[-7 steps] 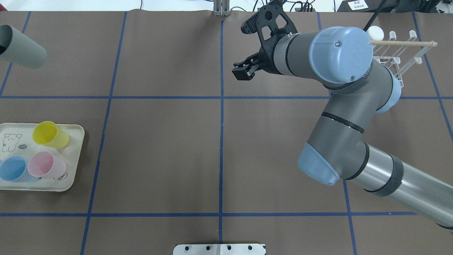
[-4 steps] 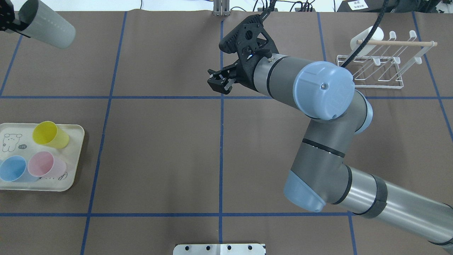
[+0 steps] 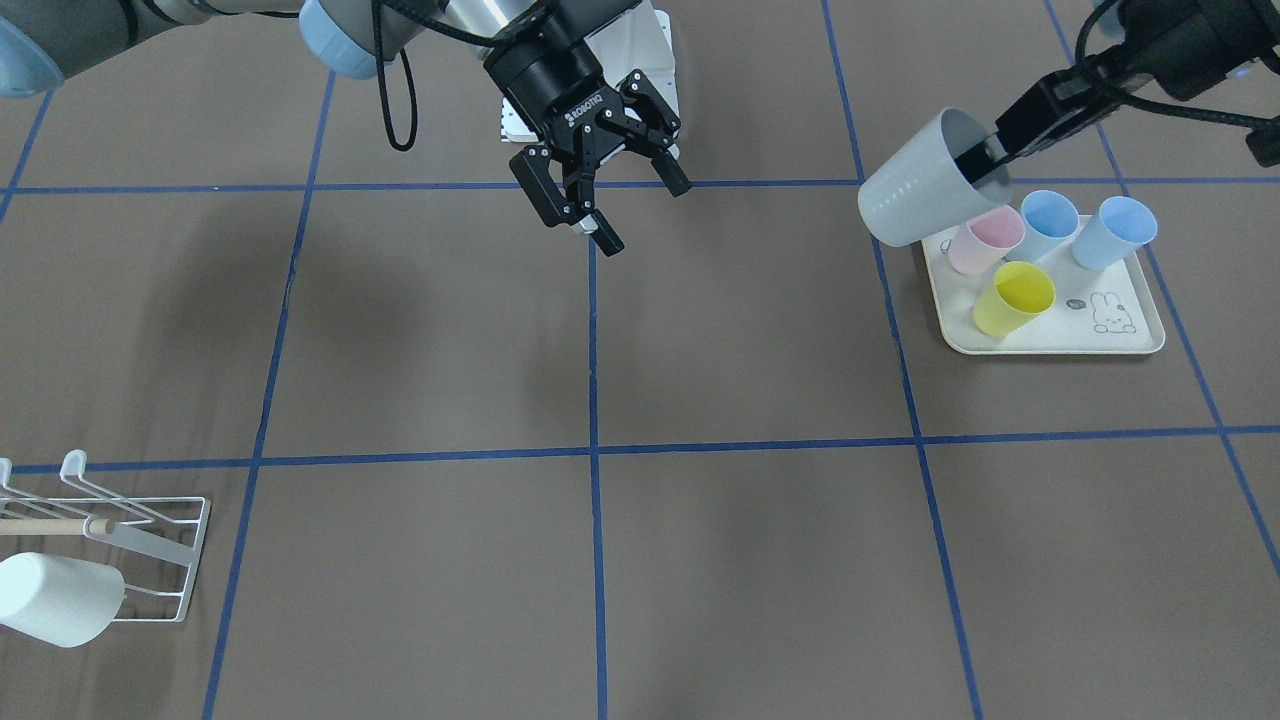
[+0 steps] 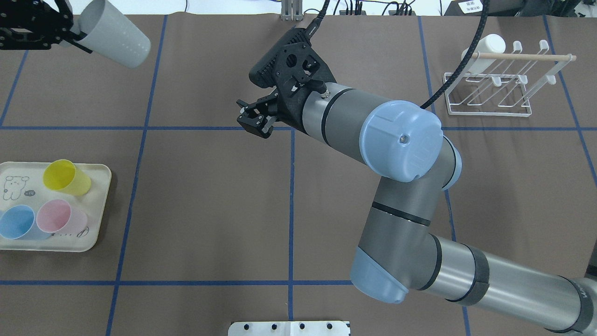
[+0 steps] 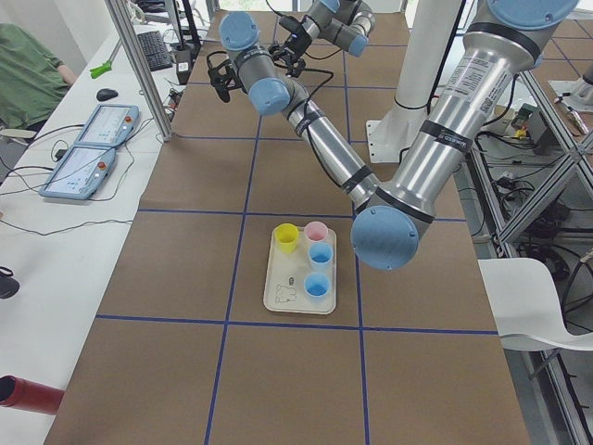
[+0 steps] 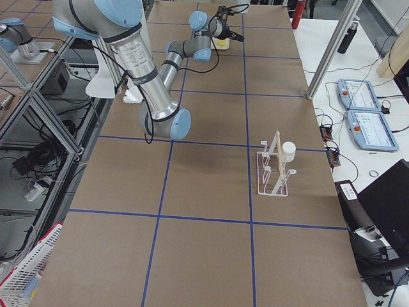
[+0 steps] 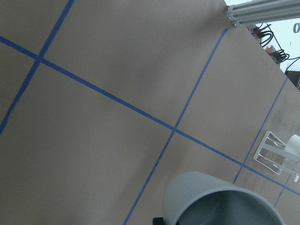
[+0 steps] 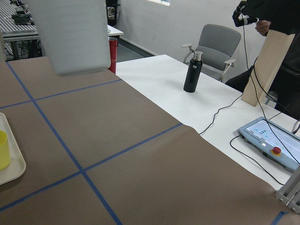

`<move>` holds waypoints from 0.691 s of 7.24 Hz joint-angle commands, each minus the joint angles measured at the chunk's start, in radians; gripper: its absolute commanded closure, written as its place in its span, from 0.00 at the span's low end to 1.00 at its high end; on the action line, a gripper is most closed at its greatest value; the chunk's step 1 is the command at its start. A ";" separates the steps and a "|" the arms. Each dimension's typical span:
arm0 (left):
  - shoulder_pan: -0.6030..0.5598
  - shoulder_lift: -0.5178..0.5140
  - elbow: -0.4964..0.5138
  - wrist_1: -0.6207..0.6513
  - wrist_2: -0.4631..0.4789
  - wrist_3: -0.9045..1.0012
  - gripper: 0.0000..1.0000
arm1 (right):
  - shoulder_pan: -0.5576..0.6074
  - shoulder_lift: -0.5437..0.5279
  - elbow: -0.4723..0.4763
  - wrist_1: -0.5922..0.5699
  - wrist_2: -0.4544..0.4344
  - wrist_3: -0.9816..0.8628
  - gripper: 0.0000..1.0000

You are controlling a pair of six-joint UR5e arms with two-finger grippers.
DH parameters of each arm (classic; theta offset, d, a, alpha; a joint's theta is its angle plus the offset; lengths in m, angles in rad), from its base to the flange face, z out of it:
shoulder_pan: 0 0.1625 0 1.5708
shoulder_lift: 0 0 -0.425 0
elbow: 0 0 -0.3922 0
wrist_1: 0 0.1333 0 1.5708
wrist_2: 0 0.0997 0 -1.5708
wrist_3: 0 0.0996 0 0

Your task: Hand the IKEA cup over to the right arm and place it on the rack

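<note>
grey cup (image 8: 70, 35) blurry, cropped, rack (image 3: 150, 543) pt. off-frame

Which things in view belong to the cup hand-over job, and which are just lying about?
Job: grey cup, held in the left tool; right tool, open and empty; rack.
Lying about: tray; yellow cup, pink cup and two blue cups on it; white cup on the rack.

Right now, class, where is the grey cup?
In the overhead view the grey cup is at the far left, held tilted in the air by the left end effector, beyond the cream tray.
</note>
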 commanded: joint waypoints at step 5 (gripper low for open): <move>0.077 -0.085 0.011 0.000 -0.024 -0.093 1.00 | -0.131 -0.006 -0.081 0.314 -0.214 -0.128 0.02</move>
